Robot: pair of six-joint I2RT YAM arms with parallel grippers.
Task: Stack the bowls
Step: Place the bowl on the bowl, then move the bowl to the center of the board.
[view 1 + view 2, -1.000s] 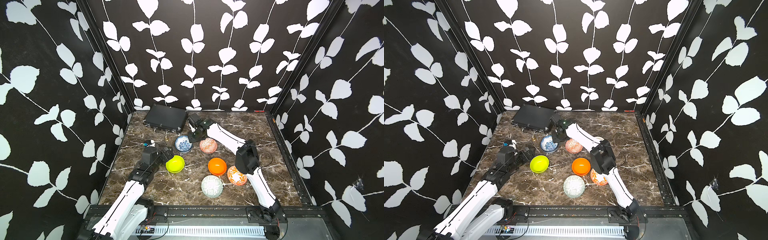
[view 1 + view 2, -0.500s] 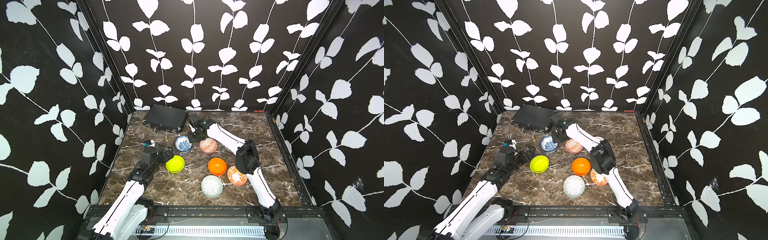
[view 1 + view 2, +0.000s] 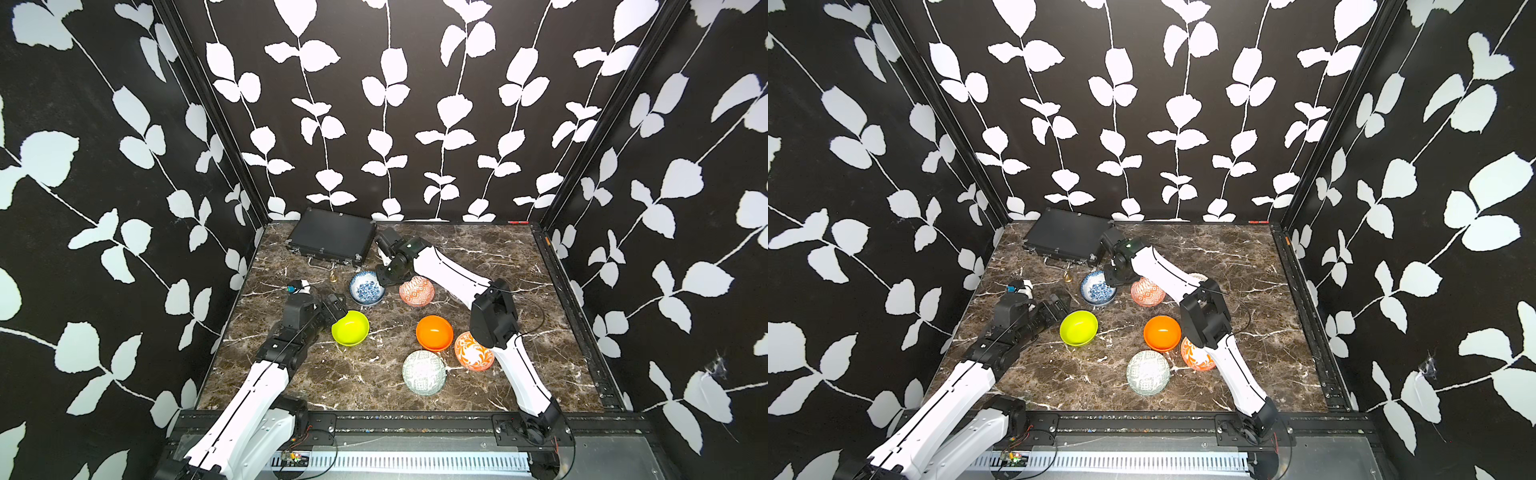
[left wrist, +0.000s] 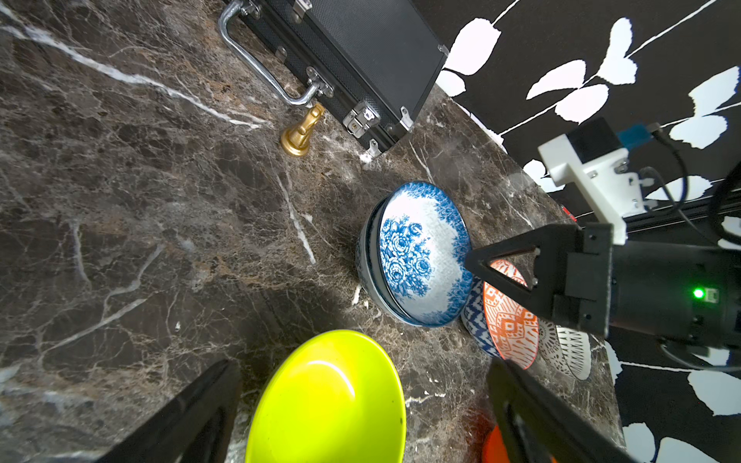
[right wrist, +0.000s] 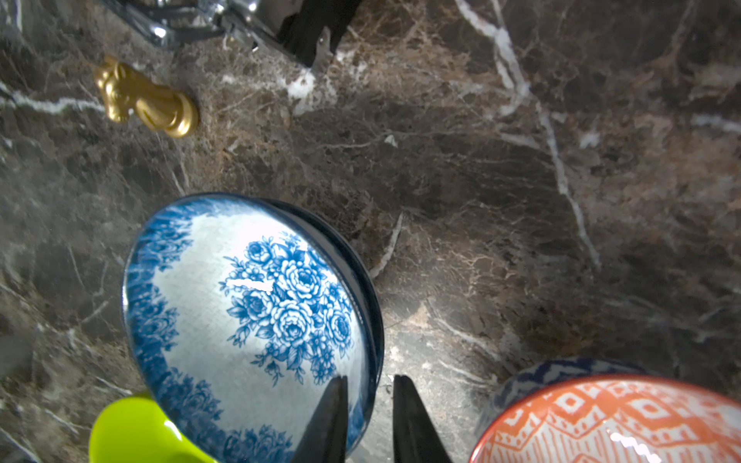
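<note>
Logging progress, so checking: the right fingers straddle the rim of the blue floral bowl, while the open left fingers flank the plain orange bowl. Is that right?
Not quite: the left wrist view shows the open left fingers flanking the plain lime bowl instead. The rest holds: the right fingers straddle the rim of the blue floral bowl, as the right wrist view shows.
</note>
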